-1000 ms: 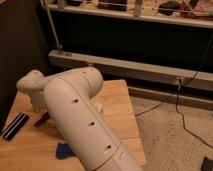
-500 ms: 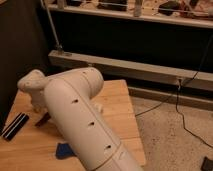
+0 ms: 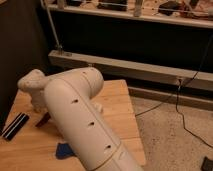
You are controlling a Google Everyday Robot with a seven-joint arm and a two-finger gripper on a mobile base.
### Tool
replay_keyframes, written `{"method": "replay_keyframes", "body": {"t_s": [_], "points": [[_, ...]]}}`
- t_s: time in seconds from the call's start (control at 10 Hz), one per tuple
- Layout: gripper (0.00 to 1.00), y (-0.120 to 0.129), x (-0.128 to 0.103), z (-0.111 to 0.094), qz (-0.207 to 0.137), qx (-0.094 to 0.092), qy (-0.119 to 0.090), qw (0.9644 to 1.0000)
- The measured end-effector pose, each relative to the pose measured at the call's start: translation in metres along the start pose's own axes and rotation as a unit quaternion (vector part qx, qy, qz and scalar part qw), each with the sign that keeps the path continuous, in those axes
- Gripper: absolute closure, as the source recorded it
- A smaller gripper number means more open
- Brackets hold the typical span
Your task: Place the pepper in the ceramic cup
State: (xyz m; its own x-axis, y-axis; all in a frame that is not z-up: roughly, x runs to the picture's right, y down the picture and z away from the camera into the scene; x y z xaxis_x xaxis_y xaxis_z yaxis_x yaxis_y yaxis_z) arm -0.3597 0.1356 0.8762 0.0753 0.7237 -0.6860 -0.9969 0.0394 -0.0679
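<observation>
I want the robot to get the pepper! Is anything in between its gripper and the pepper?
Nothing visible is. The gripper hangs over the left of the table, right above the dark red pepper. The black bar lies further left and the blue sponge nearer the camera, both aside.

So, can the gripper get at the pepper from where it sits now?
Probably yes: the gripper hangs low at the left side of the table, right above the pepper, with nothing visible between them. The arm hides whether they touch.
</observation>
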Motion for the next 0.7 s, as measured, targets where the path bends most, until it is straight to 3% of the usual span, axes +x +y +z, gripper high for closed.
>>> {"method": "replay_keyframes", "body": {"t_s": [0.7], "points": [[0.56,0.0056,0.0021,-0.0020,-0.010,-0.005,0.000,0.9999]]}}
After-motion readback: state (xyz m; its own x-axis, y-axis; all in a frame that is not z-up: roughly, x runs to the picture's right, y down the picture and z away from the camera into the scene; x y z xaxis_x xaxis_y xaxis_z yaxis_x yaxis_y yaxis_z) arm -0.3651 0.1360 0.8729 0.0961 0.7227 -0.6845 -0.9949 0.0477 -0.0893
